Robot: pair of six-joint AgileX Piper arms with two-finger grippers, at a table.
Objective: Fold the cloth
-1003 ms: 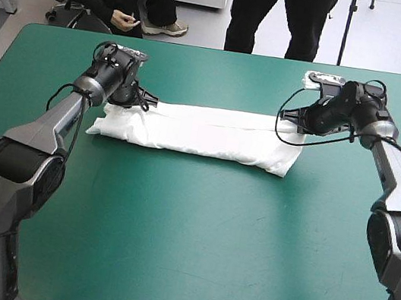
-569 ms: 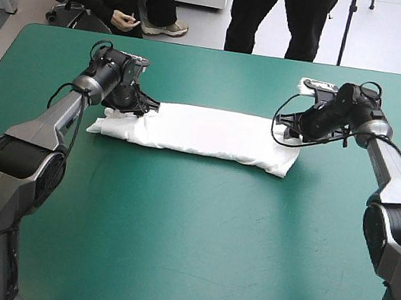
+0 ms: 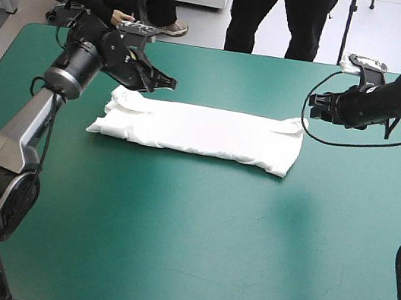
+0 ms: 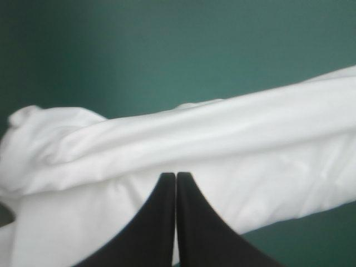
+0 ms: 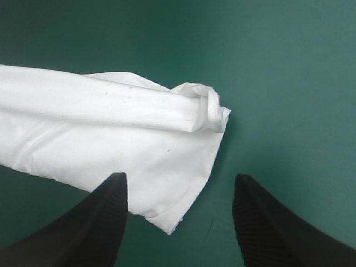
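Observation:
The white T-shirt (image 3: 200,131) lies on the teal-green cover as a long folded band running left to right across the far half of the table. My left gripper (image 3: 169,81) hovers above the band's far left end, shut, with nothing between its fingers. In the left wrist view its gripper (image 4: 176,177) forms one pointed arch over the T-shirt (image 4: 222,139). My right gripper (image 3: 312,108) hangs just beyond the band's right end, open and holding nothing. In the right wrist view its gripper (image 5: 179,186) frames the rolled corner of the T-shirt (image 5: 111,128).
The table's far edge (image 3: 225,49) runs close behind both grippers. Bare teal-green cover (image 3: 184,247) stretches from the T-shirt to the near edge.
Both grippers have let go of the T-shirt's ends, lifted off and moved to the right. The right one opened. The left one opened, then shut again. The band lies still.

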